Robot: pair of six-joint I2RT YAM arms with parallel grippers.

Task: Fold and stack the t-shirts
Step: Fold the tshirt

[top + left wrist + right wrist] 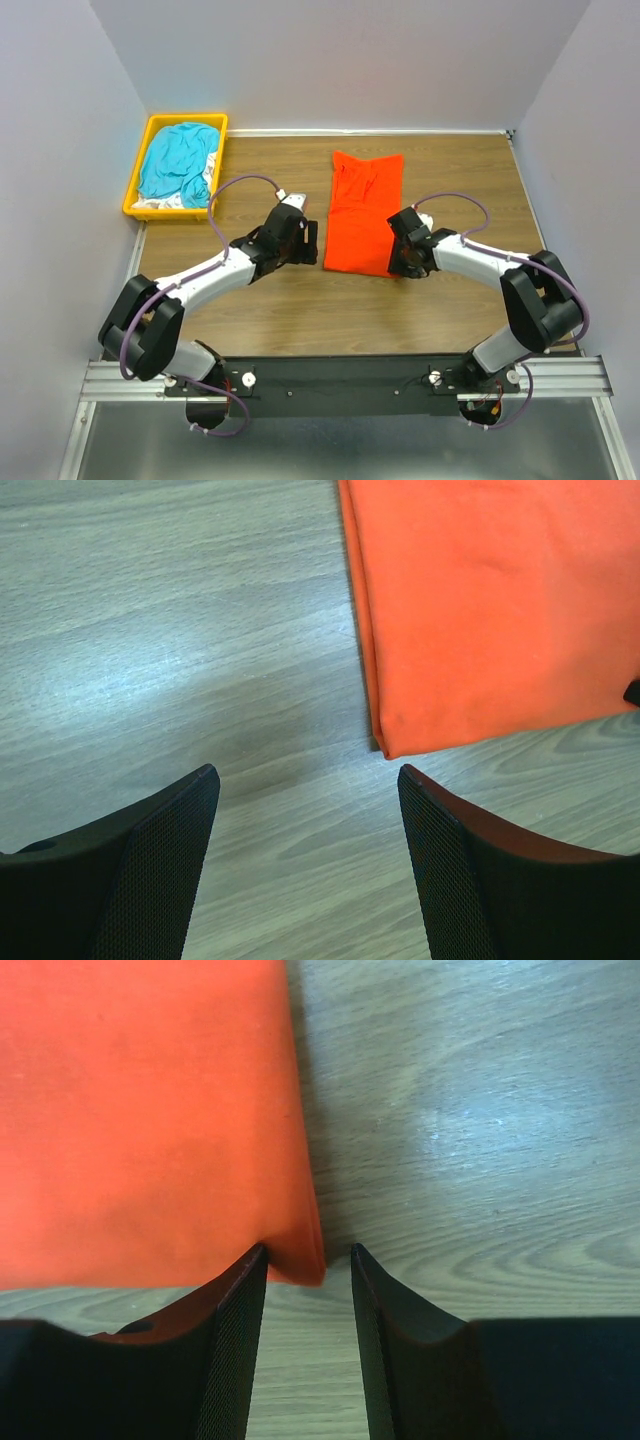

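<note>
Orange-red t-shirt (365,212) lies mid-counter (270,300) as 1 long strip, flat, apparently already folded lengthwise. Teal t-shirt (178,160) is bunched in the yellow bin (137,182) at far left. Left pincer (307,772) stands wide, just short of the strip's near-left corner and not touching cloth. Right pincer (308,1250) is narrowed, with the near-right corner at its mouth and a gap between the jaws, so no firm hold is evident. Judged step: take both near corners for the crosswise fold. To do well: advance the left pincer onto its corner, catch all layers on both sides, lift the 2 corners level, then carry them to the far edge without skewing.
</note>
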